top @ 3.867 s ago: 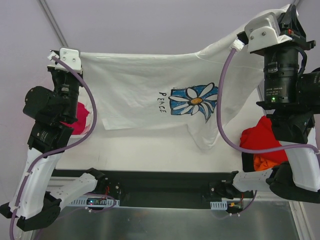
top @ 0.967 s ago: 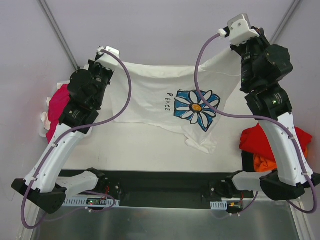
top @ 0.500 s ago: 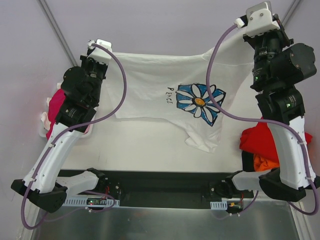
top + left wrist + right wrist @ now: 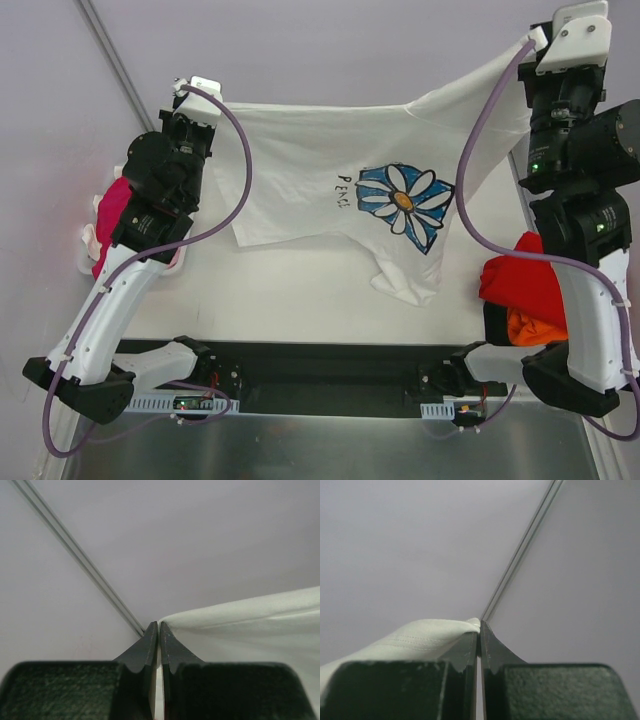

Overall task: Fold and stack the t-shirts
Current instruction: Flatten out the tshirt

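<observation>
As the top camera sees it, white shirt: a white cotton t-shirt with a blue daisy print and the word "PEACE" (image 4: 300, 160) is stretched by its far edge between the two arms, its near part crumpled on the white table (image 4: 290, 295).
Left gripper: the left gripper (image 4: 186, 106) is at the shirt's far left corner; its jaws are hidden under the wrist here.
Right gripper: the right gripper (image 4: 534, 50) is at the far right corner, which rises higher than the left one.
Other shirts: a magenta-pink cloth tee (image 4: 115, 205) lies bunched at the table's left edge, behind the left arm; a red cloth tee (image 4: 520, 280) sits on an orange one (image 4: 528, 326) at the right edge.
Left wrist view: the dark jaws are pressed together on the shirt's hem, the white cloth (image 4: 250, 615) trailing off to the right.
Right wrist view: the jaws are clamped on a rolled, stitched edge of the white cloth (image 4: 420, 635), which falls away to the left.
</observation>
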Robot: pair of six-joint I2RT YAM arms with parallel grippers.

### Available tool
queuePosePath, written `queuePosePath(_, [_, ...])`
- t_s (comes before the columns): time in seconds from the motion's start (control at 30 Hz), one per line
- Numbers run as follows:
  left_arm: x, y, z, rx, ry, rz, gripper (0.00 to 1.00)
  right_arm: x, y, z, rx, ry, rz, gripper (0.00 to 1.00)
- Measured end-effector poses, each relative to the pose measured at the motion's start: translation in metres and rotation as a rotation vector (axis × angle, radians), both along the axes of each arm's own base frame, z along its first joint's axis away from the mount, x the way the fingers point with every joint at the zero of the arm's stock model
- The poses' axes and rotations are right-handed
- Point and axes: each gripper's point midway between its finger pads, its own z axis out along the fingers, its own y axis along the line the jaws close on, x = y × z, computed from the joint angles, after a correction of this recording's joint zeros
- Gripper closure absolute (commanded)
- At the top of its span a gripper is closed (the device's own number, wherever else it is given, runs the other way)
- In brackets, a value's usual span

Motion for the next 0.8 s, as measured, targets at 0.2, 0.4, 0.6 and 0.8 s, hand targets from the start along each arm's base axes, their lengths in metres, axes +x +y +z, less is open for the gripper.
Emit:
queuePosePath(0.2, [0.000, 0.000, 0.001, 0.000, -0.001, 0.001, 1.00, -0.012, -0.005, 0.018, 0.065, -0.041, 0.024, 0.99])
queuePosePath(0.4, [-0.002, 0.001, 0.010, -0.010, -0.023, 0.001, 1.00, -0.017, -0.005, 0.020, 0.091, -0.045, 0.047, 0.99])
queuePosePath(0.6, [-0.003, 0.002, 0.014, -0.015, -0.032, 0.001, 1.00, -0.012, 0.000, 0.015, 0.105, -0.026, 0.070, 0.99])
queuePosePath(0.8, [-0.002, 0.001, 0.014, -0.014, -0.031, 0.003, 1.00, -0.007, 0.005, 0.017, 0.128, -0.023, 0.088, 0.99])
